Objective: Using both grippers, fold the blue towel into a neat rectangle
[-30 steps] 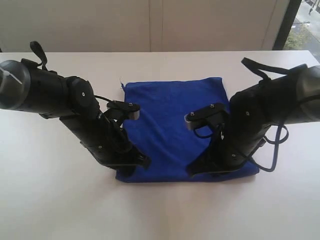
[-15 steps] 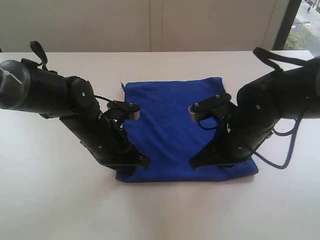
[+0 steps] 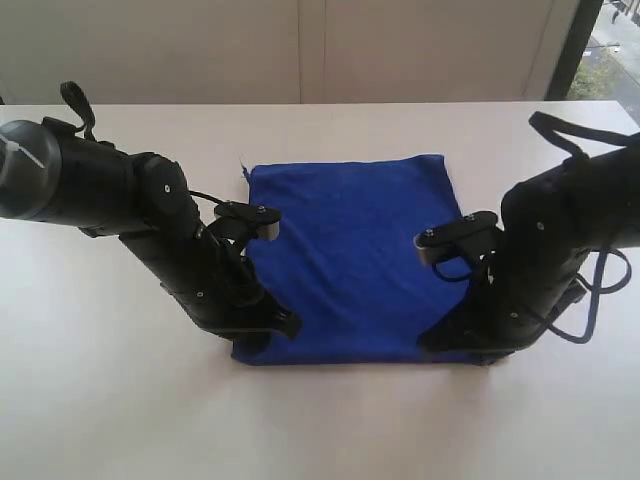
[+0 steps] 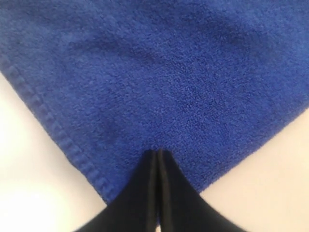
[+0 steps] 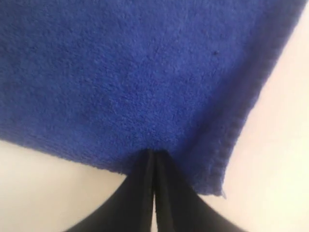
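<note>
Corner grasp, blue towel (image 3: 350,230) | left gripper (image 4: 157,153) 7, right gripper (image 5: 153,153) 5 o'clock: clenched, pinch unsure | next: right gripper moves off to the right

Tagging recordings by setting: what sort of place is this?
Probably an office or lab room rather than a home: a plain white table with a blue towel on it, a pale panelled wall behind, and a window at the far right showing outdoors.

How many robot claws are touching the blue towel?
2. The left gripper rests, closed, on the blue towel near its front left corner. The right gripper rests, closed, near the front right corner. No other grippers show.
</note>
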